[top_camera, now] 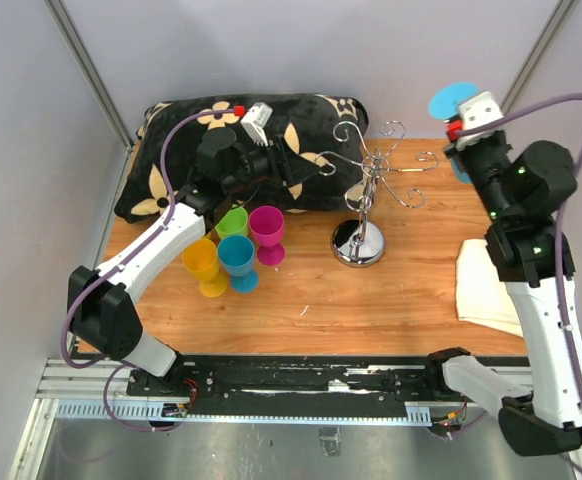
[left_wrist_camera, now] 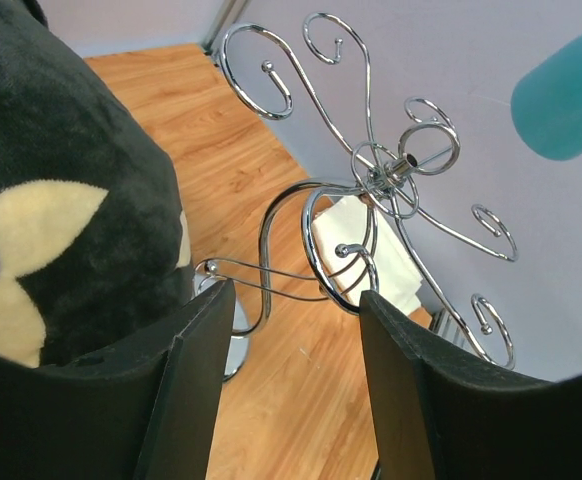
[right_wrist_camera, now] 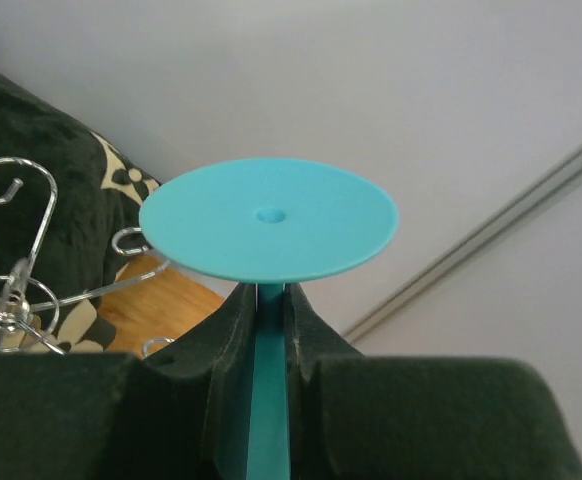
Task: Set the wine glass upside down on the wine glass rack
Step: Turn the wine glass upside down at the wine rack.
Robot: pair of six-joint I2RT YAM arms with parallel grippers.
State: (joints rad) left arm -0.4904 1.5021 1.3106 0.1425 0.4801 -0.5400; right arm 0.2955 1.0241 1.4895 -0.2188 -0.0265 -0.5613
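The wine glass, a teal plastic one (right_wrist_camera: 269, 218), is held upside down with its round foot on top. My right gripper (right_wrist_camera: 271, 295) is shut on its stem. In the top view the glass (top_camera: 454, 100) and the right gripper (top_camera: 463, 130) are raised at the back right, to the right of the chrome wine glass rack (top_camera: 371, 185). The glass bowl shows in the left wrist view (left_wrist_camera: 566, 95). My left gripper (top_camera: 311, 172) is open and empty just left of the rack, over the pillow's edge. In its wrist view the gripper (left_wrist_camera: 296, 300) faces the rack's scroll arms (left_wrist_camera: 371, 180).
A black flowered pillow (top_camera: 171, 140) lies at the back left. Several plastic glasses stand in front of it: green (top_camera: 232, 222), magenta (top_camera: 266, 232), yellow (top_camera: 204, 265), teal (top_camera: 238, 260). A white cloth (top_camera: 486, 285) lies at the right edge. The rack's mirrored base (top_camera: 358, 243) is mid-table.
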